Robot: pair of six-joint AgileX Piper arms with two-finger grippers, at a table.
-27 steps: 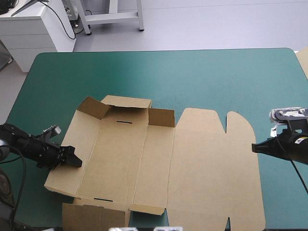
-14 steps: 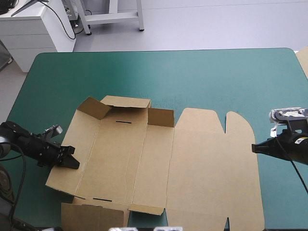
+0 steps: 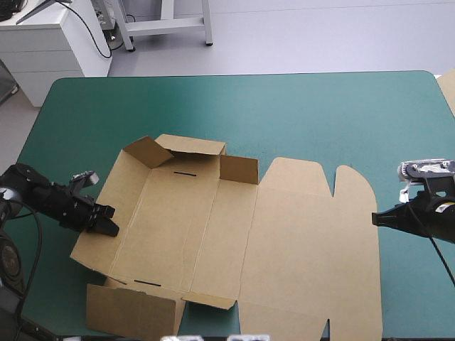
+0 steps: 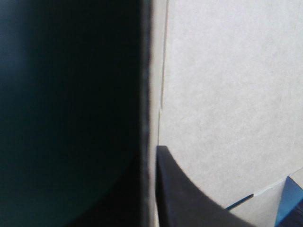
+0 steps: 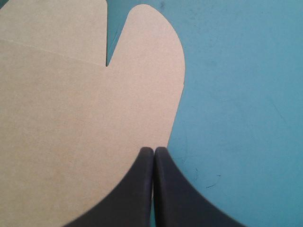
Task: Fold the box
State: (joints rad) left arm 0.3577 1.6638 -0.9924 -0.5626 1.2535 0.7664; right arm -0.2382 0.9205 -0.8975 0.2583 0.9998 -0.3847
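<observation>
The brown box (image 3: 213,234) lies open on the teal-green cover, with its far wall and corner flaps partly raised and its lid flat toward the right. My left gripper (image 3: 110,222) is at the box's left panel, shut on that panel's edge. The left wrist view shows one black finger (image 4: 184,194) lying on the board (image 4: 227,94), with the sheet's edge running up from the left gripper (image 4: 152,156). My right gripper (image 3: 375,218) is shut, at the lid's right edge. In its wrist view the right gripper (image 5: 154,150) has its tips over the rounded lid flap (image 5: 142,71), holding nothing.
The far strip of the table cover (image 3: 284,106) is bare. A loose near flap of the box (image 3: 131,311) reaches the table's near edge. A pale sheet's corner (image 3: 448,89) shows at the table's far right edge.
My left gripper has moved slightly toward the far side and shut on the panel edge. The whole box has turned slightly. The right arm has stayed still.
</observation>
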